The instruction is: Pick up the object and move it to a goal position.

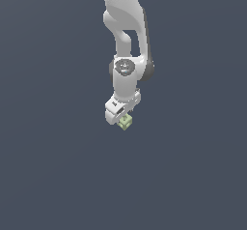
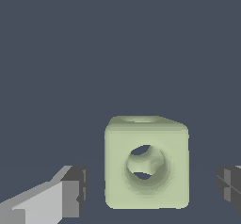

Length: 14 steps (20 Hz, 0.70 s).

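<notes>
Masked just at its upper edge by the white gripper (image 1: 119, 114) in the exterior view, shows as a small pale yellow-green cube (image 1: 125, 122) at the gripper's 5 o'clock edge. Fingertips hidden there; upper arm cut off by the frame. In the wrist view, cube (image 2: 147, 163) seen whole: rounded edges, a round hole through the facing side, another on top. Jaws apart, one dark pad (image 2: 76, 190) at 9 o'clock of the cube, the other at 3 o'clock and cropped, neither touching. Supporting surface indistinguishable from the uniform grey backdrop.
</notes>
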Available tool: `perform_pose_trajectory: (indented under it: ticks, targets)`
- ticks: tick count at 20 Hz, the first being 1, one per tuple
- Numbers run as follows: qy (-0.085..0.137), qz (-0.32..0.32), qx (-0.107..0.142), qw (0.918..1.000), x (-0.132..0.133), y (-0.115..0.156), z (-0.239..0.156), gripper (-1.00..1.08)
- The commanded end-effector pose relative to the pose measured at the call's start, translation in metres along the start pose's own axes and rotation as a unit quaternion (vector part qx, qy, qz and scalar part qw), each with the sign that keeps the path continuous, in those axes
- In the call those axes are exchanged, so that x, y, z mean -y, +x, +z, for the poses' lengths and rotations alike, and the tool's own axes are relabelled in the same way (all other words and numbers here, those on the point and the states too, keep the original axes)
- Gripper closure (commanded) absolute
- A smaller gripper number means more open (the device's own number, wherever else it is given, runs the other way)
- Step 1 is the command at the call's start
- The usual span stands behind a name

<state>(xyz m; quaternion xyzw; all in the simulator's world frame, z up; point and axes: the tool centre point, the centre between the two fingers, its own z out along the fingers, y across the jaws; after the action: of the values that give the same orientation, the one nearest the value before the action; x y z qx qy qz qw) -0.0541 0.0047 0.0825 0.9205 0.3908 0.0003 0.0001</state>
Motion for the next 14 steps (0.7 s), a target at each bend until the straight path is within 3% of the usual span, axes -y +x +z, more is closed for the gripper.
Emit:
perform_pose_trajectory:
  ticks: [1,12,13,14]
  targets:
    - [0.0,-0.001,0.0,1.0,0.001,0.0,0.009,-0.92]
    - [0.0,-0.002,0.0,1.0,0.0,-0.001,0.043,-0.92]
    - [0.0,-0.002,0.0,1.0,0.0,-0.001,0.043,1.08]
    - [0.0,-0.002,0.0,1.0,0.0,-0.001,0.043,1.08]
